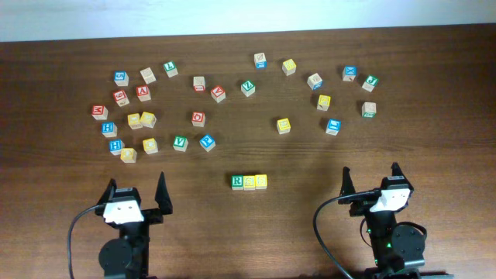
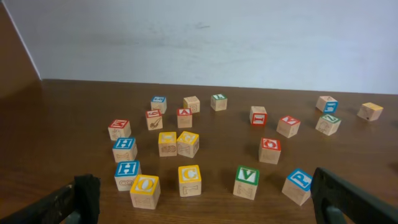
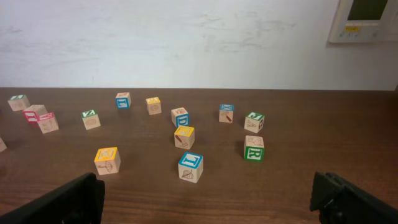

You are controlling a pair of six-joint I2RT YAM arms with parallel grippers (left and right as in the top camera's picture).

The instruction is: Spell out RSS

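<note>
Left claw: the left claw (image 1: 136, 187) sits at the near edge of the counter (image 1: 310, 232), jaws spread wide, nothing between them.
Right claw: same on the other side, where the right claw (image 1: 370, 175) has its fingers parted and holds nothing.
Row: right between the two arms there's a tidy line of three cubes, side by side and touching.
Row, left end: the green R cube (image 1: 237, 181), white letter facing up.
Row, middle: the middle yellow cube (image 1: 249, 182), pressed against the R; its letter is too small to read from overhead.
Row, right end: the end yellow cube (image 1: 261, 180), snug against its neighbour, letter also unreadable.
Distance: the row lies well apart from both claws, and neither wrist view shows it.
Far side: loose cubes are scattered across the back of the counter, a dense bunch on the left, a looser spread on the right.
Left wrist view: a yellow C cube (image 2: 189, 179), green V cube (image 2: 247, 180) and blue P cube (image 2: 298, 185) stand nearest.
Right wrist view: a blue-topped cube (image 3: 190, 165) is out front, with a green-faced cube (image 3: 254, 148) just beyond.
</note>
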